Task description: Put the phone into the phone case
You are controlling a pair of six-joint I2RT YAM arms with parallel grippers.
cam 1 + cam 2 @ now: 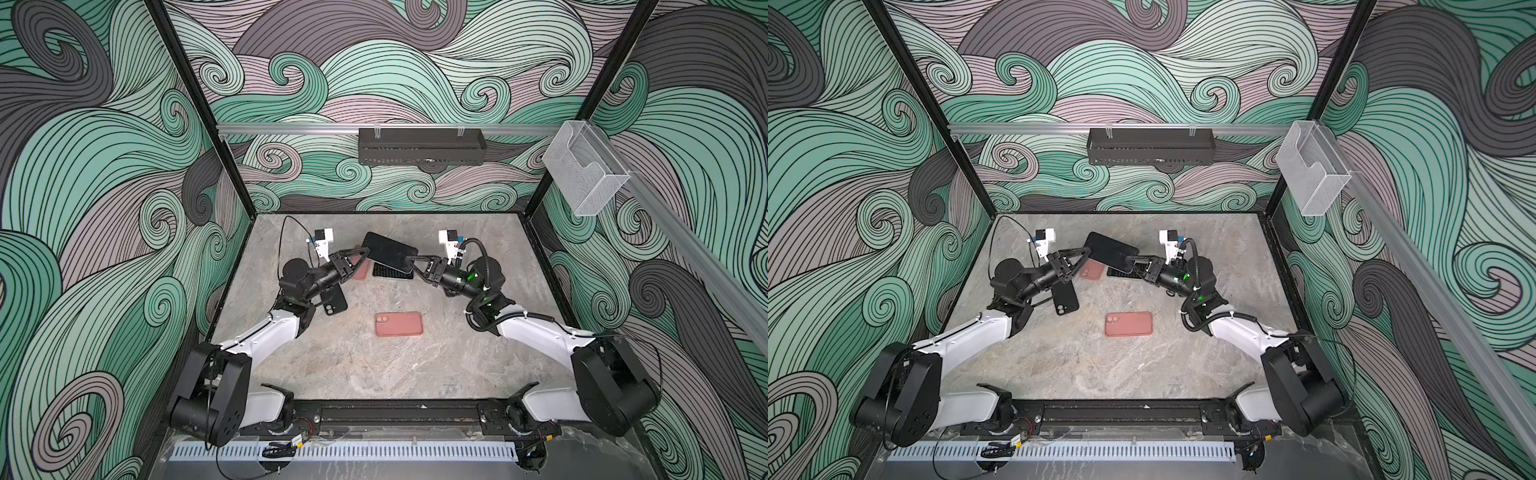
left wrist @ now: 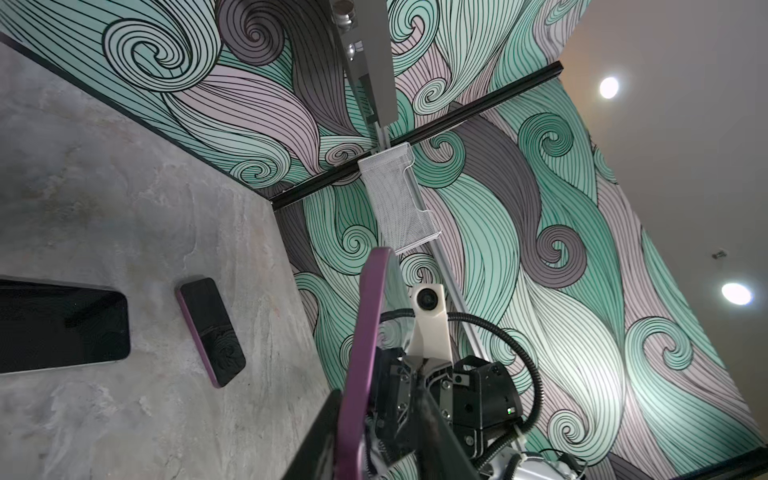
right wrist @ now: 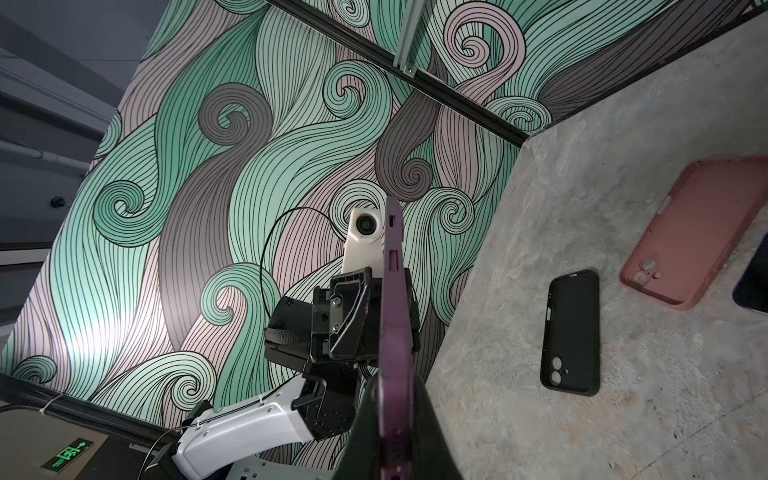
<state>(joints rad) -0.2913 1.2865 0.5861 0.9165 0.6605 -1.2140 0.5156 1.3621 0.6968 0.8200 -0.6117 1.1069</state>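
Note:
The phone [image 1: 388, 249] [image 1: 1111, 251], black-screened with a purple rim, hangs tilted in the air over the back of the table. My right gripper [image 1: 408, 261] [image 3: 397, 415] is shut on its right end; its rim [image 3: 392, 291] runs edge-on between the fingers. My left gripper [image 1: 367, 252] [image 2: 376, 399] stands open around its left end, one finger against the purple rim [image 2: 365, 324] and the other apart from it. On the table lie a pink phone case [image 1: 399, 324], a black case [image 1: 336, 302] [image 3: 571, 332] under the left arm, and another pink case [image 1: 360, 271] [image 3: 698, 232].
A dark flat thing [image 1: 392, 273] lies under the held phone. The left wrist view shows two more phones on the table, one purple-rimmed [image 2: 212, 332], one black [image 2: 62, 326]. A black basket [image 1: 422, 145] hangs on the back rail, a silver mesh bin [image 1: 584, 174] on the right wall.

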